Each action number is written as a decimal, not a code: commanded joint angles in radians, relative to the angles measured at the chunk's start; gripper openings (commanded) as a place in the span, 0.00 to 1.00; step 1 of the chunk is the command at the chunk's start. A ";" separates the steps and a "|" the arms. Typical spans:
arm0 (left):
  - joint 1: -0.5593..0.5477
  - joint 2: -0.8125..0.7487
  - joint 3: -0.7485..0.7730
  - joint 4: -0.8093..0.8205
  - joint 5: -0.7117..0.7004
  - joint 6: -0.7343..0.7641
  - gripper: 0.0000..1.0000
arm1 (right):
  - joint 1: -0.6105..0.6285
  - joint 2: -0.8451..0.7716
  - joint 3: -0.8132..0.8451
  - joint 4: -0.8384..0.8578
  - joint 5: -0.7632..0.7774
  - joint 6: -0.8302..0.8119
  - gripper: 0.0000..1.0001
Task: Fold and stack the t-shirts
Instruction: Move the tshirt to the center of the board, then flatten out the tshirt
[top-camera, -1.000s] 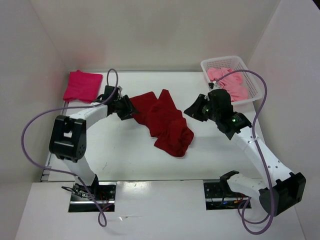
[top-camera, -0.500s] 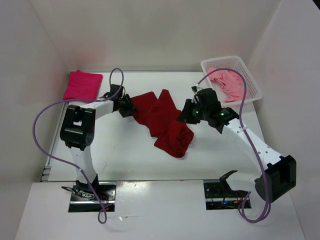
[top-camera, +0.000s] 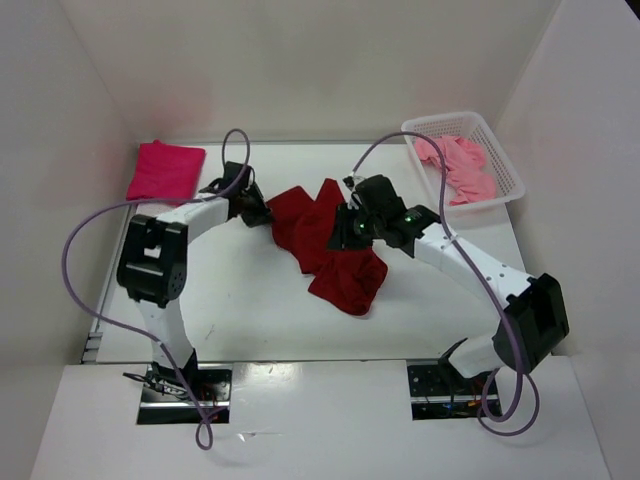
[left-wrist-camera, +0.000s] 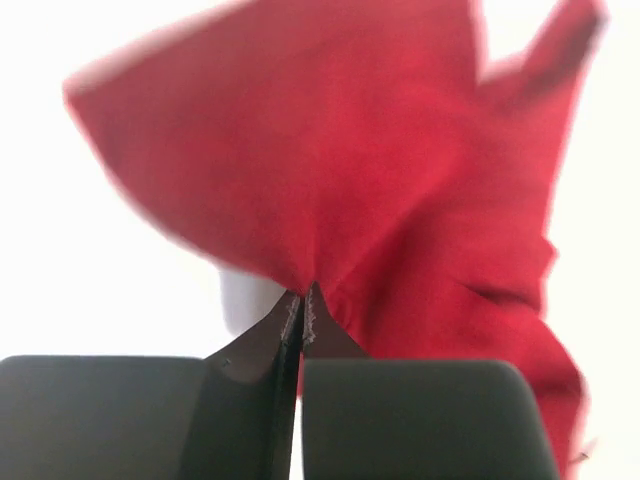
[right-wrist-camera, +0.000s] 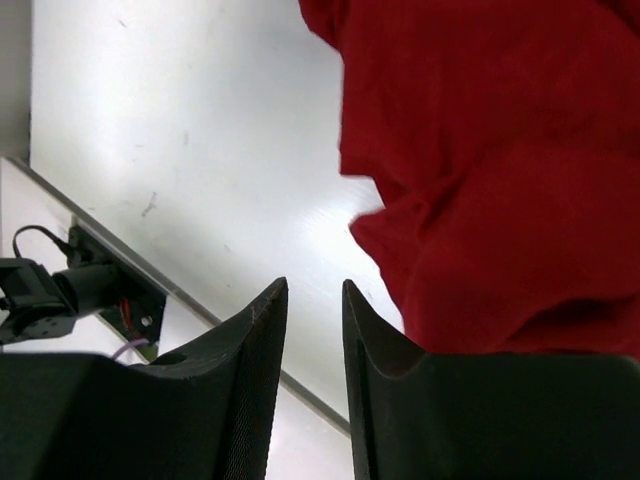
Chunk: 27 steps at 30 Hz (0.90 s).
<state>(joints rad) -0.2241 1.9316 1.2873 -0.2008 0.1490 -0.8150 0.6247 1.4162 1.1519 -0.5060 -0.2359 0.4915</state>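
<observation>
While the left gripper (left-wrist-camera: 300, 305) has its jaws pressed together on a corner of the dark red shirt (top-camera: 330, 245), the cloth fans out ahead of them, toward the right gripper (top-camera: 350, 228). That gripper hangs above the shirt's middle with its jaws parted only by a narrow slit and nothing between them. In its wrist view the red cloth lies ahead of and beside one finger, with bare table (right-wrist-camera: 200, 150) under the gap itself. The shirt is crumpled, and its long axis runs from the left jaws slantwise past the right jaws.

The right arm is therefore nearer to a free edge, and I judge it must shift sideways onto cloth before closing. Behind the left jaws, well apart, lies the folded crimson-pink shirt (top-camera: 165, 170). Behind the right arm the light pink shirt (top-camera: 460, 168) sits in the white basket (top-camera: 440, 120). Nothing stands between jaws and cloth.
</observation>
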 joint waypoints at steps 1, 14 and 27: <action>-0.003 -0.236 0.098 -0.051 -0.019 0.033 0.00 | 0.026 0.018 0.113 0.050 0.059 -0.044 0.34; 0.244 -0.628 0.560 -0.345 0.000 0.106 0.00 | 0.026 0.027 0.377 -0.062 -0.023 -0.122 0.40; -0.035 -0.232 0.719 -0.195 0.146 0.079 0.02 | 0.026 -0.085 0.246 -0.023 -0.014 -0.087 0.42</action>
<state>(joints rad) -0.1959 1.5448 2.1258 -0.4057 0.2272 -0.7364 0.6437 1.3865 1.4635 -0.5564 -0.2546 0.3862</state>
